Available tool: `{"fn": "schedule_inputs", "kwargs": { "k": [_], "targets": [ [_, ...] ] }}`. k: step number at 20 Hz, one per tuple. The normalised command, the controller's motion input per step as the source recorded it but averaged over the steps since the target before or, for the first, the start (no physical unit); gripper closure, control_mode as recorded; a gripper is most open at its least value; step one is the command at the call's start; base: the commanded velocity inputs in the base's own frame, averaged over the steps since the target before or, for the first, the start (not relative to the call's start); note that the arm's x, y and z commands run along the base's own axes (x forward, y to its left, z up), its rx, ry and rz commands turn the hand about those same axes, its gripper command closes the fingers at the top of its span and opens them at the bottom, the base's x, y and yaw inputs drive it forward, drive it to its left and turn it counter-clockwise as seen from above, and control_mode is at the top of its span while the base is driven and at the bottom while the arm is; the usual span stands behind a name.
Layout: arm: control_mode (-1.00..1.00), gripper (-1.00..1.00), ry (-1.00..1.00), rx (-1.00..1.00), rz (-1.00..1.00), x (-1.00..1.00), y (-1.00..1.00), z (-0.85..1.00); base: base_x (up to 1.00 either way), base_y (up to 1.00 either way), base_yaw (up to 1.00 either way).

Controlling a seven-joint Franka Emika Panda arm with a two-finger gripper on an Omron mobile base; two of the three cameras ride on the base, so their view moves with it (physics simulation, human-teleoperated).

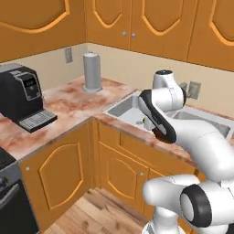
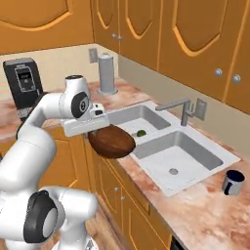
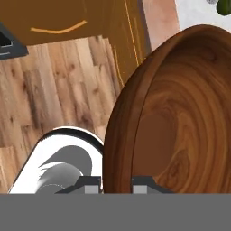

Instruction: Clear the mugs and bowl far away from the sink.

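My gripper [image 2: 96, 135] is shut on the rim of the brown wooden bowl [image 2: 112, 141], which hangs tilted in the air over the counter's front edge, left of the sink [image 2: 146, 144]. In the hand view the bowl [image 3: 180, 122] stands on edge, its rim pinched between my fingertips [image 3: 92, 187], with the glossy inside facing right. The pale grey mug with the navy inside [image 2: 233, 182] stands on the counter to the right of the sink. The black mug is out of view.
A small dark green thing [image 2: 141, 132] lies in the left basin, under the grey faucet [image 2: 181, 108]. A tall grey canister [image 1: 92, 71] stands at the back corner. A black coffee machine [image 1: 23, 96] occupies the left counter. Wooden floor [image 3: 54, 90] lies below.
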Motion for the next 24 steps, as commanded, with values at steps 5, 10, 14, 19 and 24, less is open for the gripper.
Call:
{"fn": "schedule_inputs", "kwargs": {
  "k": [5, 10, 14, 19, 24],
  "targets": [
    [1.00, 1.00, 0.00, 0.00, 0.00, 0.00, 0.00, 0.00, -0.24, 0.31, 0.79],
    [1.00, 1.00, 0.00, 0.00, 0.00, 0.00, 0.00, 0.00, -0.19, 0.37, 0.75],
    [1.00, 1.00, 0.00, 0.00, 0.00, 0.00, 0.00, 0.00, -0.26, 0.34, 0.72],
    [1.00, 1.00, 0.00, 0.00, 0.00, 0.00, 0.00, 0.00, -0.12, 0.51, 0.67],
    [1.00, 1.00, 0.00, 0.00, 0.00, 0.00, 0.00, 0.00, 0.00, 0.54, 0.63]
  ]
}}
